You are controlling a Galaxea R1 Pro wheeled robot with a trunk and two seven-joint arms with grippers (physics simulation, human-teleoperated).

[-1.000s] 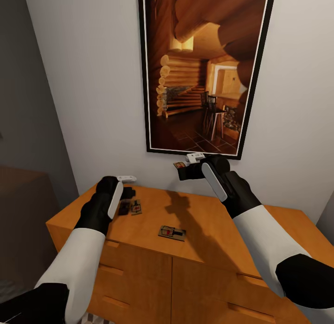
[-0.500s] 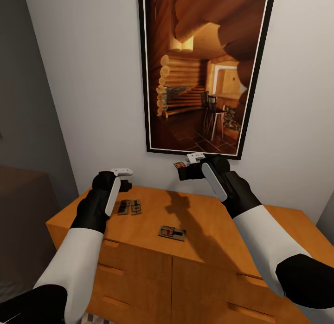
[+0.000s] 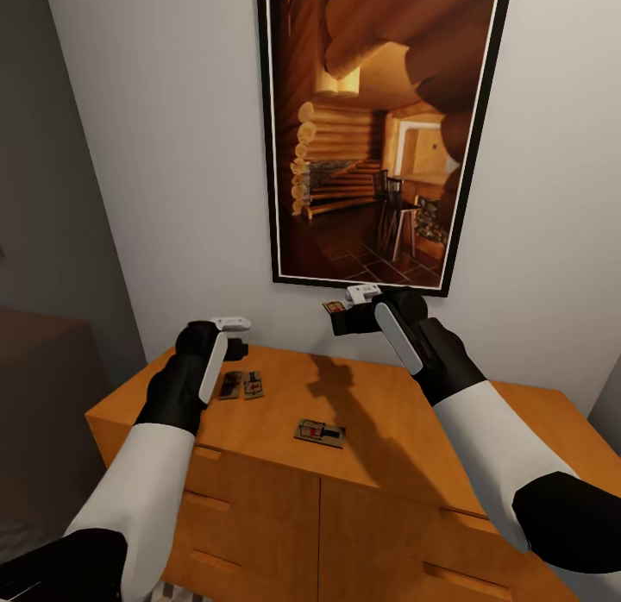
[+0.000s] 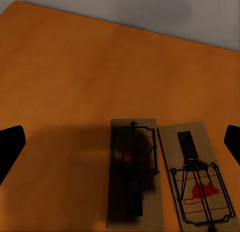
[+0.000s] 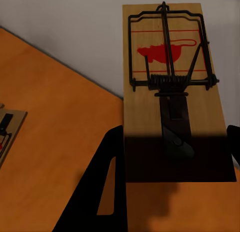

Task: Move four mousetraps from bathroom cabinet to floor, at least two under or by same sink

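On the orange-brown cabinet [image 3: 379,429], two mousetraps lie side by side [image 3: 229,385] [image 3: 253,385], and a third mousetrap [image 3: 320,432] rests nearer the front edge. My left gripper [image 3: 239,350] hovers open just above the pair. In the left wrist view its fingertips [image 4: 10,147] sit wide apart over both traps [image 4: 132,172] [image 4: 200,182], touching neither. Higher up, close to the wall, my right gripper [image 3: 338,313] is shut on a fourth mousetrap [image 3: 332,308]. In the right wrist view that mousetrap [image 5: 172,92] is gripped by its lower end.
A large framed picture of a log cabin interior [image 3: 379,128] hangs on the white wall just behind the cabinet. Drawer fronts with bar handles [image 3: 216,563] face me. A dark grey wall [image 3: 52,240] runs along the left.
My left gripper has lifted off the pair of mousetraps and drifted slightly left, uncovering the left one. The right arm and its held mousetrap have stayed still.
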